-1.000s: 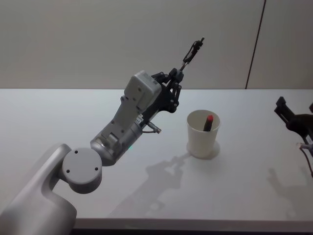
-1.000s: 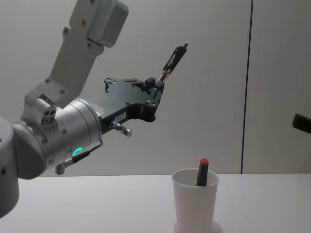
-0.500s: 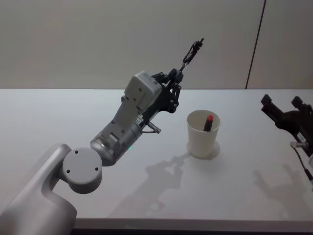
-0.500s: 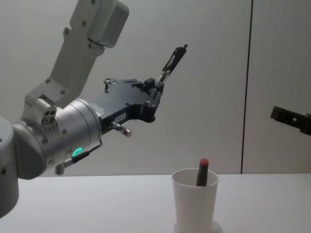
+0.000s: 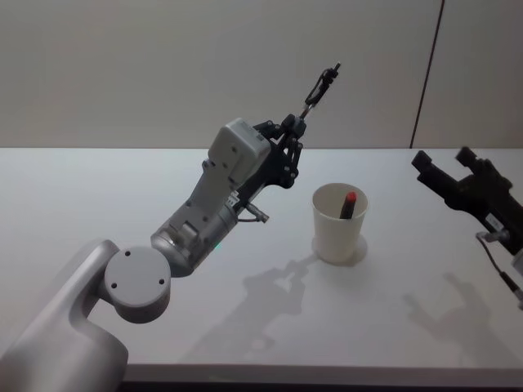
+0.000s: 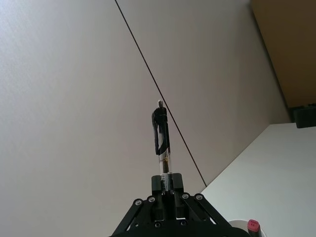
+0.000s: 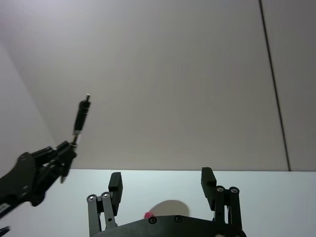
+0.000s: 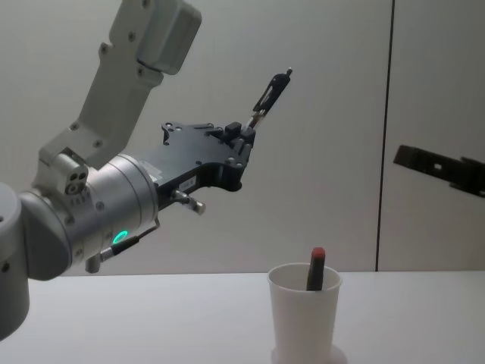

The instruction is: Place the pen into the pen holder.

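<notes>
Head view has the left gripper (image 5: 297, 124) up above and left of the pen holder (image 5: 337, 233), jaws pinched on the bottom end of the pen (image 5: 321, 85), which sticks out past them, with the right gripper (image 5: 444, 159) hovering wide open off to the right.

Two pens are counted. One black clip pen (image 5: 321, 86) is clamped in the left gripper (image 5: 299, 122), at about twelve o'clock above the pen holder (image 5: 338, 233) in the head view. One red-capped pen (image 5: 348, 204) is stood inside that holder. One pen holder is counted, a white paper cup, set on one white table (image 5: 98, 196). Two grippers are counted: the left one, and the right gripper (image 5: 444, 158), held with its fingers apart at about two o'clock from the pen holder.
</notes>
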You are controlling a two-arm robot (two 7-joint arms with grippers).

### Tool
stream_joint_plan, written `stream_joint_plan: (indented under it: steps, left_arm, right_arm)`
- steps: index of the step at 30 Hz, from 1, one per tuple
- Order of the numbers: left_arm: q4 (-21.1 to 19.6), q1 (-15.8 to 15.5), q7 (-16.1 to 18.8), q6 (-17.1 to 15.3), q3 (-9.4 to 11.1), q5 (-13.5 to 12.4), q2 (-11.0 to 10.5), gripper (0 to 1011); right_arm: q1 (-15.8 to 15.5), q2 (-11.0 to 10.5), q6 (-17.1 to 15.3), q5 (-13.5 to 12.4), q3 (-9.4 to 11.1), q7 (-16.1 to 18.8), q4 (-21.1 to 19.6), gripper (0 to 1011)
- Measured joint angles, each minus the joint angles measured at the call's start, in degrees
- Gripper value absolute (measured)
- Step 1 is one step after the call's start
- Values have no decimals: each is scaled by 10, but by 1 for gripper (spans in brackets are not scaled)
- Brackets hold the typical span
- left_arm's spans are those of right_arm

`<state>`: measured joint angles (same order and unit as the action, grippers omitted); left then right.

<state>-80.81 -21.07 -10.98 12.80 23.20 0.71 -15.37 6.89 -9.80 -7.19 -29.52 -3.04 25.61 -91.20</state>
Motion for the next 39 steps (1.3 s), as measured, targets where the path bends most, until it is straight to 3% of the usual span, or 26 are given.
stream_joint_plan:
  steps: [18,27,39]
  left_arm:
    - [0,0,0,0,0,0,0,130]
    - [0,0,0,0,0,0,0,130]
    - [0,0,0,0,0,0,0,130]
  right_arm:
    - [67,-18,-19,-73,2,169,70,1002]
    - [106,-15,-29,-93,-7,201,112,1002]
    - [145,-6,-38,-101,-22,219,154,1002]
